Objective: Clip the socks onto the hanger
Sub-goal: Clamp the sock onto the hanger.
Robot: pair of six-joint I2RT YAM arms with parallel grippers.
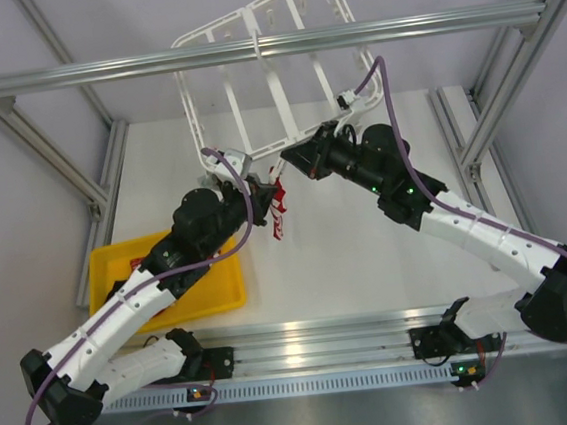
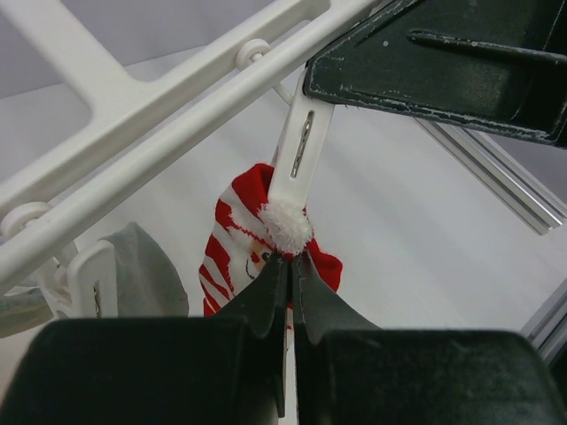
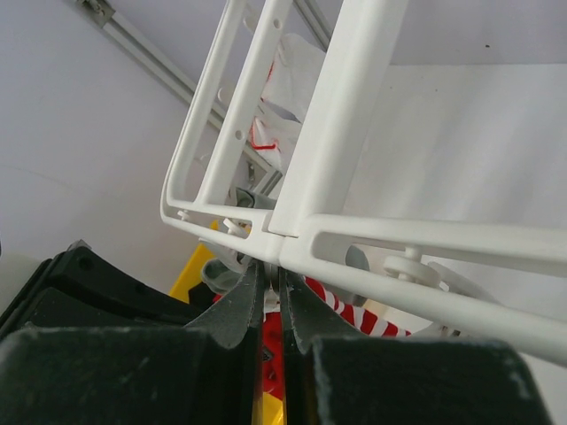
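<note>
The white hanger [image 1: 251, 85] hangs tilted at the back centre. My left gripper [image 1: 258, 188] is shut on a red sock with white stripes [image 1: 281, 211] and holds it up under the hanger's near bar. In the left wrist view the sock [image 2: 232, 252] and its white pom-pom [image 2: 285, 227] touch the lower end of a dangling white clip [image 2: 301, 146]. I cannot tell whether the clip bites it. My right gripper [image 1: 297, 161] is shut on the top of that clip, right under the hanger frame [image 3: 372, 239]. The sock [image 3: 359, 316] shows behind the right fingers.
A grey sock [image 2: 142, 270] hangs from a neighbouring clip to the left. A yellow tray [image 1: 215, 284] lies front left under the left arm. An aluminium rail [image 1: 248, 50] crosses above the hanger. More rails [image 1: 317, 355] run along the near edge.
</note>
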